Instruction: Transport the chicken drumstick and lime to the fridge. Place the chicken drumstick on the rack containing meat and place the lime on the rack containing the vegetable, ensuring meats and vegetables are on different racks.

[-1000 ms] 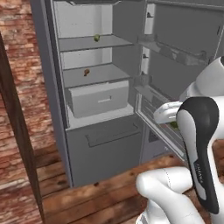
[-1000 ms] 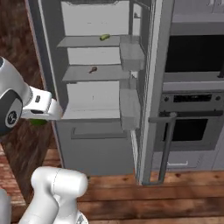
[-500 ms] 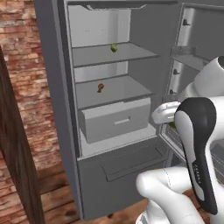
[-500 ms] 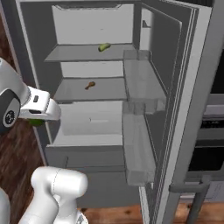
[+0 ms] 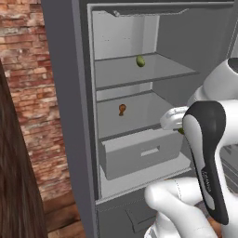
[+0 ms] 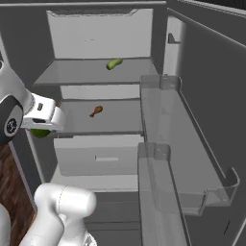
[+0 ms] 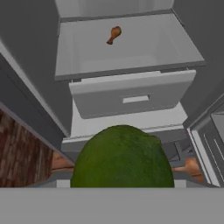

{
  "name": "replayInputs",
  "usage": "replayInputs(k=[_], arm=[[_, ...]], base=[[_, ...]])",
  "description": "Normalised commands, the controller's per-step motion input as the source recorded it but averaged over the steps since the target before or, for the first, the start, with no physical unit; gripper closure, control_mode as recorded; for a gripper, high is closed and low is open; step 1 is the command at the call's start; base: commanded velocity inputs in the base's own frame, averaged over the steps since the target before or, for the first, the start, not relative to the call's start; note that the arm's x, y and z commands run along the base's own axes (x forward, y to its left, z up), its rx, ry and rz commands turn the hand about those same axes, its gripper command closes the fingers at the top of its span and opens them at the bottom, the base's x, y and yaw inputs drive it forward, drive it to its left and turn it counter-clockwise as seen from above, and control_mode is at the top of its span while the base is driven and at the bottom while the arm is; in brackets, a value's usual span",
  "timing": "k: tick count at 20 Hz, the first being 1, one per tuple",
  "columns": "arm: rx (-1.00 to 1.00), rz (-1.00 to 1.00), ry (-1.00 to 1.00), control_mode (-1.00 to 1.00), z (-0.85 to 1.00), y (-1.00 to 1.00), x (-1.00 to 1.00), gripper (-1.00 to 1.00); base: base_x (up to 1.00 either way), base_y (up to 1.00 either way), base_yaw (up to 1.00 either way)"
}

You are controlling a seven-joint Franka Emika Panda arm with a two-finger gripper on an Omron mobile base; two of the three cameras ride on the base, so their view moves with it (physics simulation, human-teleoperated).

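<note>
open fridge [image 5: 69, 116], lime [image 7: 122, 158] large up close from the hand

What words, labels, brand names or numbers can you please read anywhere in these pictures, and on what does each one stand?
Readable text: none.
Black forearm cover of the white robot arm: a thin line of pale lettering runs along it in the left base view, too small and blurred to read.
Tall dark grey fridge, its white drawer, and the round dark green lime: no markings.
</note>
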Motion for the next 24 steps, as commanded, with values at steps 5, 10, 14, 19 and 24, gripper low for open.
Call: replayInputs(k=[5,10,14,19,24], arm=[[0.0,0.0,0.0,1.0,0.0,0.0,0.0,1.0],[0.0,0.0,0.0,1.0,0.0,0.0,0.0,1.0],[0.0,0.0,-0.2,-1.0,0.51,0.0,-0.27,1.0],[0.0,0.0,-0.37,-1.0,0.72,0.0,-0.21,1.0],[0.01,0.0,-0.14,-1.0,0.52,-0.08,0.23,1.0]], base=[[0.99,0.0,0.0],[0.5,-0.02,0.0],[0.0,0.0,0.0],[0.0,0.0,0.0],[0.0,0.0,0.0]])
